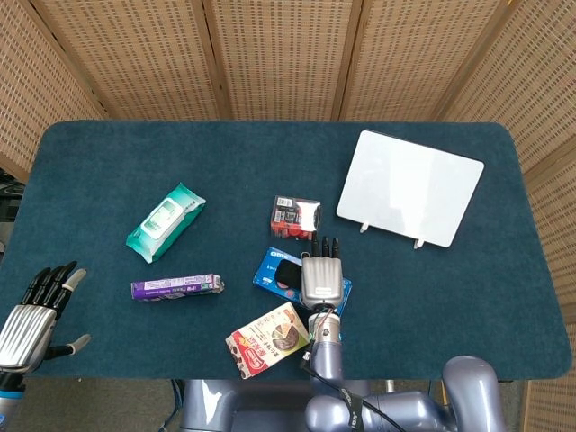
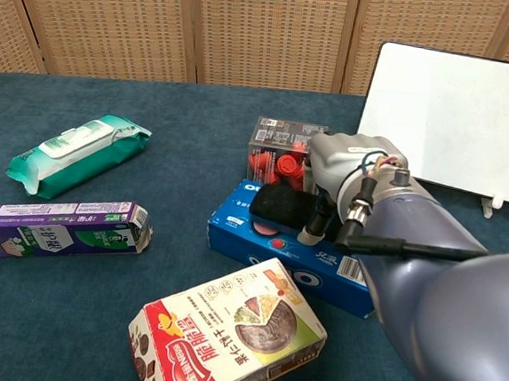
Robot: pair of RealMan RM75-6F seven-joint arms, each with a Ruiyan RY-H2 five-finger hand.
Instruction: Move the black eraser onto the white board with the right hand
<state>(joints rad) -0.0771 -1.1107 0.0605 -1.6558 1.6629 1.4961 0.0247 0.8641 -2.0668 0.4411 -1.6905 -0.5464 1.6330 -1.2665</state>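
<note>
The black eraser (image 1: pixel 288 274) (image 2: pixel 280 206) lies on top of a blue cookie box (image 1: pixel 267 265) (image 2: pixel 250 236) near the table's front middle. My right hand (image 1: pixel 323 280) (image 2: pixel 349 176) is over its right end, palm down. The thumb (image 2: pixel 309 234) is on the eraser's near side and the fingers reach down its far side, gripping it. The white board (image 1: pixel 409 186) (image 2: pixel 457 119) lies at the back right, well apart from the hand. My left hand (image 1: pixel 31 315) hangs open off the table's front left corner, holding nothing.
A red and black pack (image 1: pixel 296 217) (image 2: pixel 280 153) sits just behind the blue box. In front of it lies a red snack box (image 1: pixel 267 340) (image 2: pixel 228 340). On the left are a green wipes pack (image 1: pixel 165 221) (image 2: pixel 80 151) and a purple box (image 1: pixel 175 287) (image 2: pixel 55 227).
</note>
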